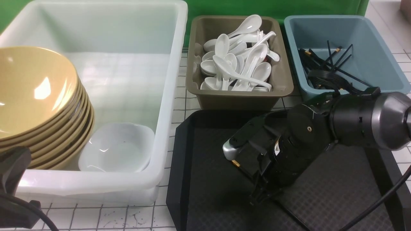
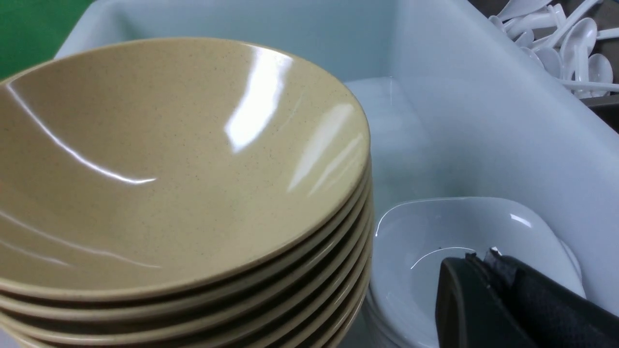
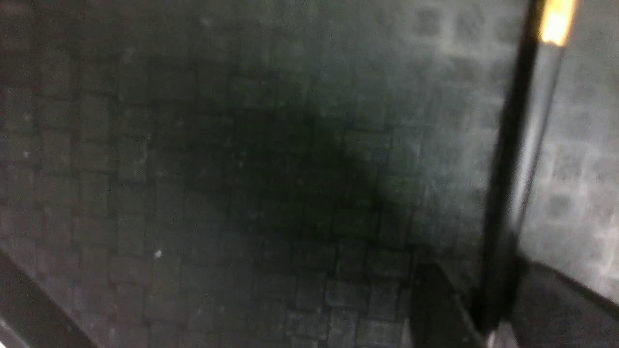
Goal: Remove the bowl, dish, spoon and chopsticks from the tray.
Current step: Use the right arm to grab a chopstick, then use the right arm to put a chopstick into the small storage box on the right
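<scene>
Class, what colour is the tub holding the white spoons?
Olive-brown tub; the front view shows it best.

Front view bright; glare on bowl (image 2: pixel 184 159); right wrist view dim, blurred.

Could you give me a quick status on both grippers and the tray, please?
Left gripper shut, empty, by the dish in the white tub. Right gripper low over the tray, chopstick between its jaws, grip unclear. No obstruction seen.
</scene>
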{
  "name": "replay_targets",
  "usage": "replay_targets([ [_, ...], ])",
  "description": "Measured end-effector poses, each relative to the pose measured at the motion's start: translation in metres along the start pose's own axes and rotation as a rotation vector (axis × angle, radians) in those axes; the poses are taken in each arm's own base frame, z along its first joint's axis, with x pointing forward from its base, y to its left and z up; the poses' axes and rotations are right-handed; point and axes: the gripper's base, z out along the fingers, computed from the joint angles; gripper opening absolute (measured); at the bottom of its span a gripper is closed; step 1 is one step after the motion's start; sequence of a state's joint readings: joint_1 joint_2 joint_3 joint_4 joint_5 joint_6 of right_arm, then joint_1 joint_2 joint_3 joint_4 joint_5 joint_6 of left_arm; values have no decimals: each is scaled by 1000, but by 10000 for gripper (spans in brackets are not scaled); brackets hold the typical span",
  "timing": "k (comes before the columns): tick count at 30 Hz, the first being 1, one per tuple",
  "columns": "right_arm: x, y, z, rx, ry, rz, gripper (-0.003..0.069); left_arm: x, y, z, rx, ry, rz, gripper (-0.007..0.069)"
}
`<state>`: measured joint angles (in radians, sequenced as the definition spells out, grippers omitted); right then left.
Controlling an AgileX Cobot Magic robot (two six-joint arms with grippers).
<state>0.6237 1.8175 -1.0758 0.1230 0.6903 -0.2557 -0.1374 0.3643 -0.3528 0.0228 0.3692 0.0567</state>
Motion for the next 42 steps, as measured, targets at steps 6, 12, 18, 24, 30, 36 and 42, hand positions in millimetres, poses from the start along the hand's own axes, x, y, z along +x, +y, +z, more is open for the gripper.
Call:
replay_targets([
  [6,-1,0,-2,3,-8,-21,76,0,0,0,0,0,1,-6],
  [12,-13,0,-65,47,-182,-77,72,0,0,0,-1,-2,1,-6],
  [18,-41,-70,-180,349,-705,12,72,-1,0,0,-1,-7,2,-6],
  [24,-61,-191,-172,485,-802,324,72,-1,0,0,1,-14,-5,-6],
  [30,-69,-267,-91,423,-650,551,72,-1,0,0,2,-14,-8,-6],
  [36,-66,-288,-50,336,-480,700,195,-1,0,0,3,-9,-8,-6],
  [42,-71,-269,-141,391,-517,536,316,0,0,0,4,-7,-11,-6],
])
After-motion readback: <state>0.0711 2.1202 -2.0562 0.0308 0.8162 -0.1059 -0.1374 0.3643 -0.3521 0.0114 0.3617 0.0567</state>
